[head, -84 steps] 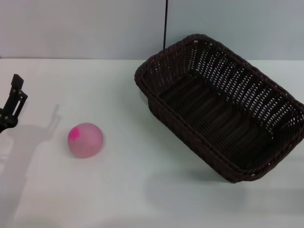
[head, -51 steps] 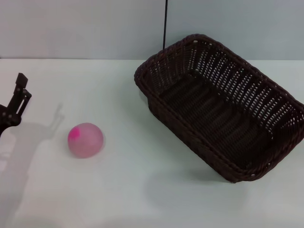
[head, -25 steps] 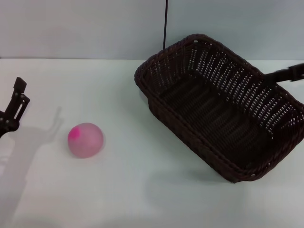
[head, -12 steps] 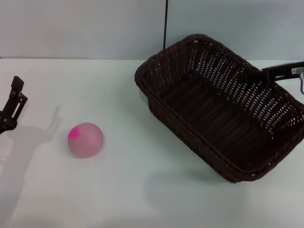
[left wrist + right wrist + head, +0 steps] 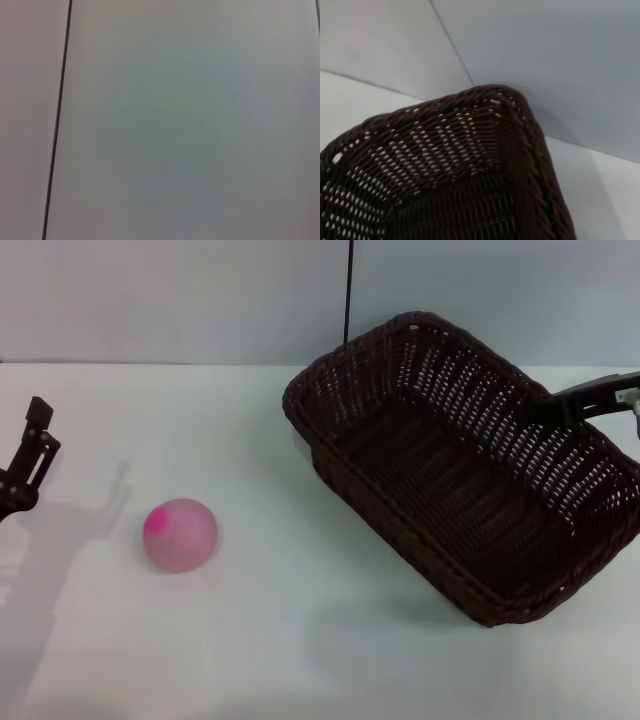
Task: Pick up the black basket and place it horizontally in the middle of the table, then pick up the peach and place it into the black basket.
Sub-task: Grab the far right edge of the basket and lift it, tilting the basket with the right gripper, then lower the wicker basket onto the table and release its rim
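A: Where do we see the black basket (image 5: 470, 465)?
B: At three o'clock, skewed; our right gripper (image 5: 545, 410) above its rim, fingers unreadable. Peach (image 5: 180, 534) at nine, left gripper (image 5: 28, 455) beyond

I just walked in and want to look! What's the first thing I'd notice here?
The big black basket grabs your eye first: it sits crooked on the right side of the white table, with nothing inside. Next is the pink peach, alone on the left. The right gripper reaches over the basket's far rim, and the left gripper waits at the left edge.
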